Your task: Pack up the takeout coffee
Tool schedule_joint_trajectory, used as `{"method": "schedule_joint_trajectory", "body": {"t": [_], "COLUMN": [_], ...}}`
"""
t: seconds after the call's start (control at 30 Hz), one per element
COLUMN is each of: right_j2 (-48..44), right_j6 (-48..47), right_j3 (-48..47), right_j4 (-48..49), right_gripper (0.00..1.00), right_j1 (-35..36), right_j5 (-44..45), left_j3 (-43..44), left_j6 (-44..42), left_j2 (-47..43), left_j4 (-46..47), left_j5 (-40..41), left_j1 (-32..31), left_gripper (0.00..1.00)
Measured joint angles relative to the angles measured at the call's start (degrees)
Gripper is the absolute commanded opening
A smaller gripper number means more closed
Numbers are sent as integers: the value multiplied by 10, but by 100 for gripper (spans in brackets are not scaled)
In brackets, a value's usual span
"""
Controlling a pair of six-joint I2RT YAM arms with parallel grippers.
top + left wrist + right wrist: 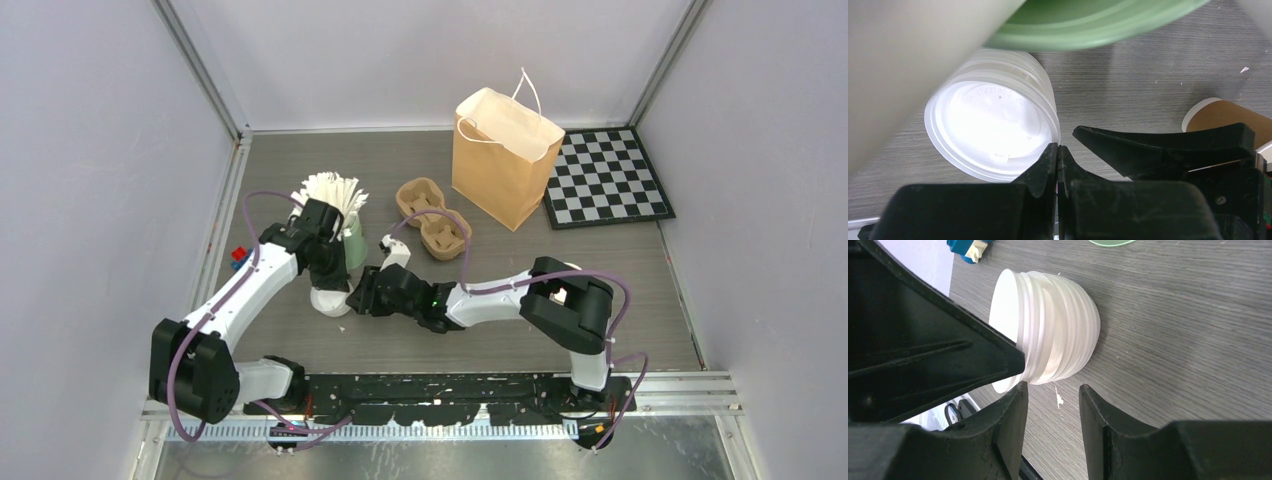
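Note:
A stack of loose white lids (330, 300) stands on the table; it also shows in the left wrist view (993, 130) and the right wrist view (1053, 340). My left gripper (1058, 148) is shut, with nothing visible between its tips, right at the stack's near rim (326, 274). My right gripper (1050, 390) is open and empty, low over the table just beside the stack (360, 300). A brown paper cup (1223, 114) with a white rim shows partly behind the right gripper's finger. No lid shows on it.
A green holder (352, 240) of white sticks stands just behind the lids. A brown cup carrier (432, 218), an open paper bag (500, 160) and a checkerboard (607, 178) lie farther back right. A small blue and red object (238, 258) lies by the left wall.

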State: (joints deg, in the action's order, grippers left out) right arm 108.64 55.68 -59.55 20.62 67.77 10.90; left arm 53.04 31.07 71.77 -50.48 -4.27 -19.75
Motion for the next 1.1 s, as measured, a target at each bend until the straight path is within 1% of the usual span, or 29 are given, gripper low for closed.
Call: {"method": "schedule_joint_trajectory", "body": {"t": [0.4, 1.1], "right_j2": [0, 12], "right_j6": [0, 0], "right_j3": [0, -17], "right_j4": [8, -14], "right_gripper": [47, 46], "right_j1": [9, 10], "right_j5": [-4, 33], "left_j3": [0, 4], "left_j6": [0, 0], "left_j2": [6, 5], "left_j4": [1, -12], "left_j5": [-2, -1], "left_j1": [0, 0], "left_gripper": [0, 0]}}
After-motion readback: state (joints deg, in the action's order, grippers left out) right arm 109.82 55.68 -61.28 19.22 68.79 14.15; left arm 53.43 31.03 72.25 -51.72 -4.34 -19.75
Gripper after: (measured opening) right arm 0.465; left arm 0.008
